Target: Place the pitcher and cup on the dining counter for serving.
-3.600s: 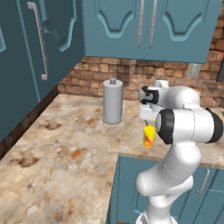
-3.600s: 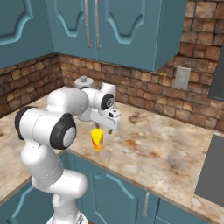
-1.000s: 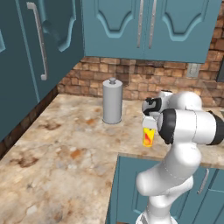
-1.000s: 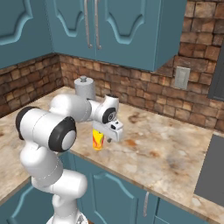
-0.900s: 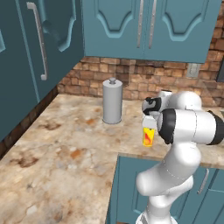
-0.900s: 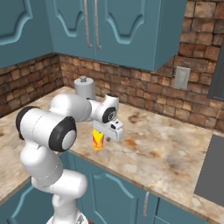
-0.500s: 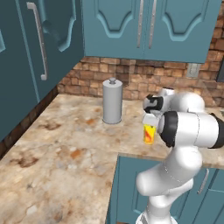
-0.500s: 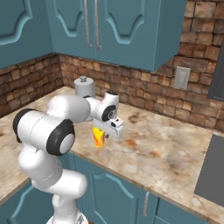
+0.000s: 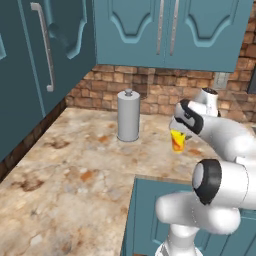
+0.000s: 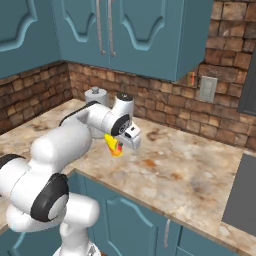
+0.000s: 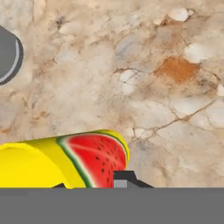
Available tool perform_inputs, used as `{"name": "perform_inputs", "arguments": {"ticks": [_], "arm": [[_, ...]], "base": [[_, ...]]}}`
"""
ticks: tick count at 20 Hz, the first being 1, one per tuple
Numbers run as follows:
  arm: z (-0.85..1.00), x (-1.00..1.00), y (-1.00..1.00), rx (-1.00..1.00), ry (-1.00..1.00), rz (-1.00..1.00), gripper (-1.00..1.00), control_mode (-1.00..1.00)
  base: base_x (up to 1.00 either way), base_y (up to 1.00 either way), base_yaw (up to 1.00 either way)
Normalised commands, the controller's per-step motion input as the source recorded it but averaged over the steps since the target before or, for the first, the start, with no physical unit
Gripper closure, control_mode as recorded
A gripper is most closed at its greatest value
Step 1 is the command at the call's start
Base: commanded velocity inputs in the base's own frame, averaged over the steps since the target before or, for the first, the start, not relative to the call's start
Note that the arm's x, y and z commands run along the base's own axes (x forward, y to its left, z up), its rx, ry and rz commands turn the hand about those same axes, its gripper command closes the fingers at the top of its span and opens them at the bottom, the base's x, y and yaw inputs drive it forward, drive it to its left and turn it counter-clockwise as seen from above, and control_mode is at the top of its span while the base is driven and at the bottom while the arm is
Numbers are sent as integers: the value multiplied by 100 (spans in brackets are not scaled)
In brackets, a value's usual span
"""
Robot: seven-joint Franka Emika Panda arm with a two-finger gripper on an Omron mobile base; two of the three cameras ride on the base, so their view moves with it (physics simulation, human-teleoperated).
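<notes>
The jaws are clenched on the cup (image 11: 65, 159), which lies right at the gripper (image 11: 94, 181): in the hand view one dark fingertip (image 11: 127, 178) presses against the cup's side next to its watermelon picture, and the yellow body fills the lower left corner. From the left base view the cup (image 9: 177, 140) hangs tilted just under the white hand, and it looks clear of the bench (image 9: 80, 175) rather than standing on it, though the gap is hard to judge. The right base view shows the same: the cup (image 10: 114, 145) is tucked under the wrist, leaning, with the marbled bench (image 10: 185, 170) below it.

So the step in hand is, I judge, the pick of the cup, with the grip made and the carry not yet begun. The next move calls for raising the cup well free of the stone, keeping it from tipping further, and then bringing it across to the dining counter, which probably means the base must drive.

Further out, a grey metal canister (image 9: 128, 116) with a knob top stands upright near the brick wall (image 9: 150, 90), well apart from the cup, and teal cupboards (image 9: 165, 30) hang above.
</notes>
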Motion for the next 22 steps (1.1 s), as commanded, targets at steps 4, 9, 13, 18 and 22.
{"name": "perform_inputs", "arguments": {"ticks": [4, 9, 13, 18, 22], "arm": [[76, -44, 0, 0, -28, -2, 100, -100], [61, -50, 0, 0, -28, -5, 100, -100], [0, 0, 0, 0, 0, 0, 100, 100], [0, 0, 0, 0, 0, 0, 100, 100], [0, 0, 0, 0, 0, 0, 100, 100]], "base": [[0, 0, 0], [0, 0, 0], [-56, -13, -55], [-30, -17, -69], [-5, -39, -75]]}}
